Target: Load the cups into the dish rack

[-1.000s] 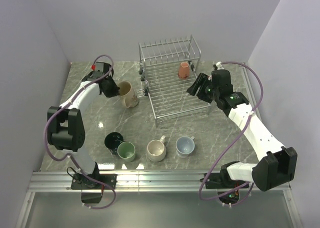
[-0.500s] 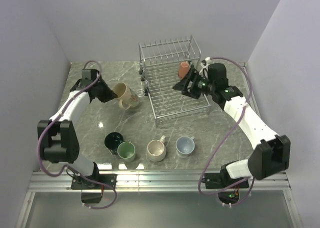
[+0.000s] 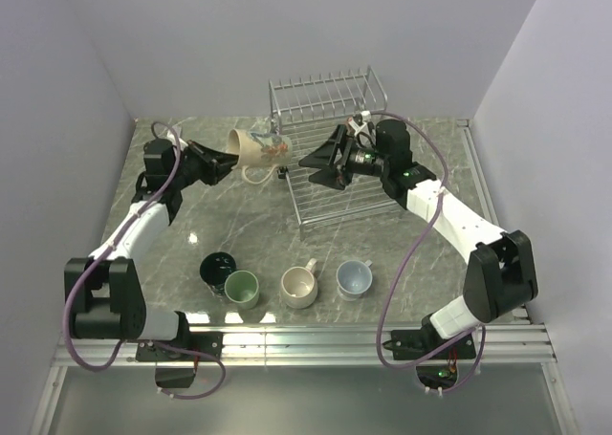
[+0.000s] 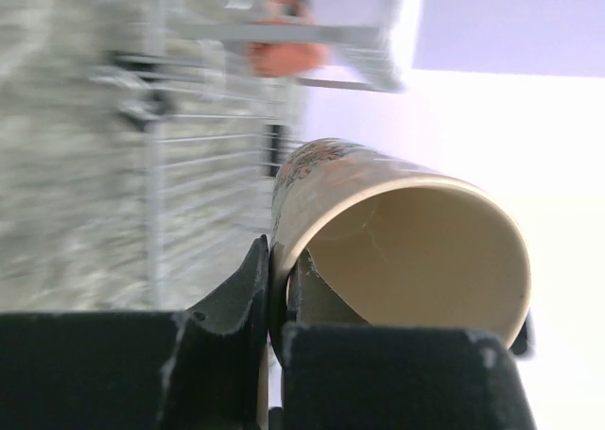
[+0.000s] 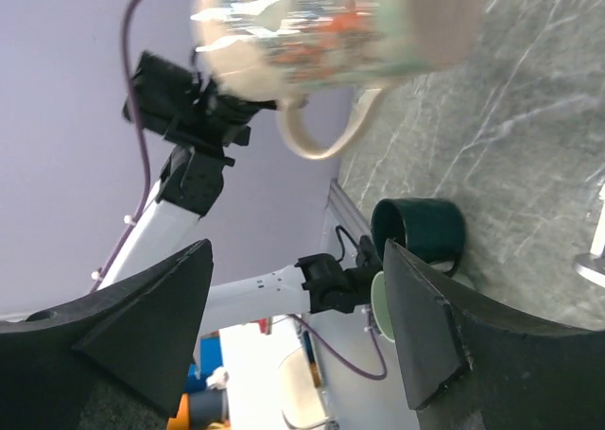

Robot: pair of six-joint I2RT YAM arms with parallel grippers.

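My left gripper is shut on the rim of the tall cream painted cup, which hangs on its side in the air just left of the dish rack. In the left wrist view one finger is outside the cup's wall and one inside. My right gripper stands open over the rack, facing the cup and a little apart from it. In the right wrist view the cup is above the wide-apart fingers. A reddish-brown cup stands in the rack.
Several cups stand in a row near the front edge: dark teal, light green, beige and pale blue-white. Walls close in the table at the back and both sides.
The left arm lifted the cream cup off the table, tipped it sideways and carried it toward the rack. The right gripper swung left across the rack toward it and opened wider.
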